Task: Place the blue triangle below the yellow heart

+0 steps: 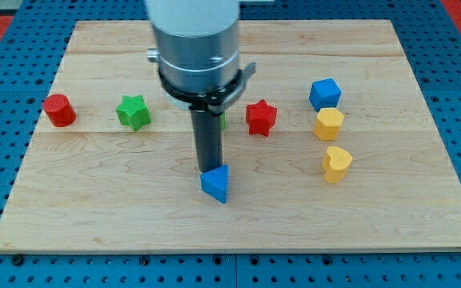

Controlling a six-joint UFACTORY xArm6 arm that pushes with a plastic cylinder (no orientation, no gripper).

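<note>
Inspection of the wooden board at this moment. My tip stands at the board's centre, slightly toward the view's bottom. It is a bare rod with nothing to open or close, and it holds nothing. It appears to touch the blue triangle at that block's upper edge, though the contact point is partly hidden behind the block.

The blue triangle lies just below my tip in the view. The yellow heart sits well apart, to the view's right and a little higher than the triangle. Directly above the heart stand a yellow block, shape uncertain, and a blue cube.

Finding on the decisive relation: the spot below the heart lies to the right of the triangle and at about the triangle's own level. My tip is on the triangle's top side, not its left. In my judgement a push from here would drive the block down the board, not toward the heart, so I would need to come round to its left side first.

Other items noted: a red star, a green star and a red cylinder, all clear of the expected path.
</note>
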